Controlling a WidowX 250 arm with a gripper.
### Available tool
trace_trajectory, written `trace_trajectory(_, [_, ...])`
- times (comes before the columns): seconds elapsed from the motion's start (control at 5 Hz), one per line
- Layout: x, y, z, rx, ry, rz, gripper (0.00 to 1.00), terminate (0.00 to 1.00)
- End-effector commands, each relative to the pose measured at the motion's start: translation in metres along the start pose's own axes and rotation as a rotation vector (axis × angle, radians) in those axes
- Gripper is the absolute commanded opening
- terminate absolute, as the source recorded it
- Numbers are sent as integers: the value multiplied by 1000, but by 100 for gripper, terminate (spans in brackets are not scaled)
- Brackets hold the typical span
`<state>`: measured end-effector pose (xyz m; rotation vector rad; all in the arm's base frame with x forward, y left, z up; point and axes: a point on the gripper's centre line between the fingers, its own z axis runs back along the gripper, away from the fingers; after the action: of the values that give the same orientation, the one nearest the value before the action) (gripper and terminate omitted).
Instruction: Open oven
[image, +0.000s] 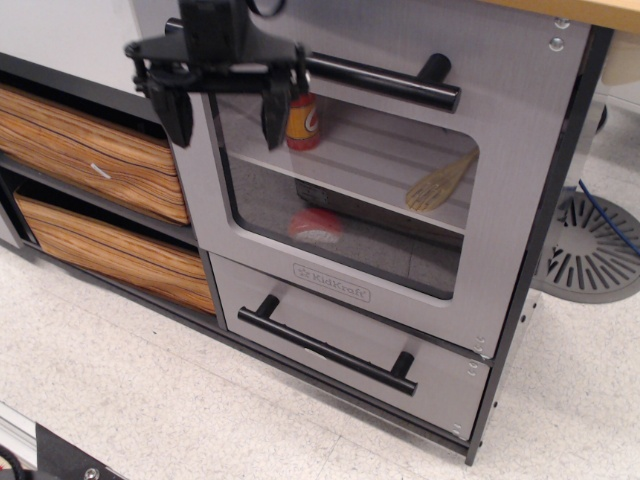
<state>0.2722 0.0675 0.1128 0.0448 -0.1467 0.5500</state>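
While my claw (225, 108) hangs with its two black fingers spread wide apart and gripping nothing, I read it as lined up for a grab at the oven's bar handle (385, 79). It sits at the left end of that bar, fingers pointing down in front of the door's upper left corner, so the handle runs just behind the gripper body. I cannot tell from this single view whether any finger touches the door or the bar.

I judge the spread is there so the bar can pass between the fingers before they shut. The oven (350, 220) fills the middle of the scene, its large grey door closed flat, the logo (332, 282) near its lower edge. The task looks barely begun.

Through the clear window I count three items: one red and yellow bottle (303, 122) standing on the white shelf (370, 170) just right of my claw, one wooden spatula (440, 184) lying further right on that shelf, and one red and white rounded object (316, 226) on the oven floor below.

Below the door is one smaller grey drawer (340, 345) with its own black bar, which I must not mistake for the target. To the left I count two wood-grain drawers (90, 150), stacked one above the other. On the floor at far right lies one grey slotted disc (592, 245).
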Motion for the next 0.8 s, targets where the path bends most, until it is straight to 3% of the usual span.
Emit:
trace_trajectory(0.0, [30, 12, 42, -169, -2, 262, 100, 0])
trace_trajectory(0.2, [34, 9, 41, -230, -23, 352, 100, 0])
trace_trajectory(0.4, [35, 3, 35, -254, -98, 419, 100, 0])
trace_trajectory(0.6, [40, -1, 29, -298, -110, 521, 100, 0])
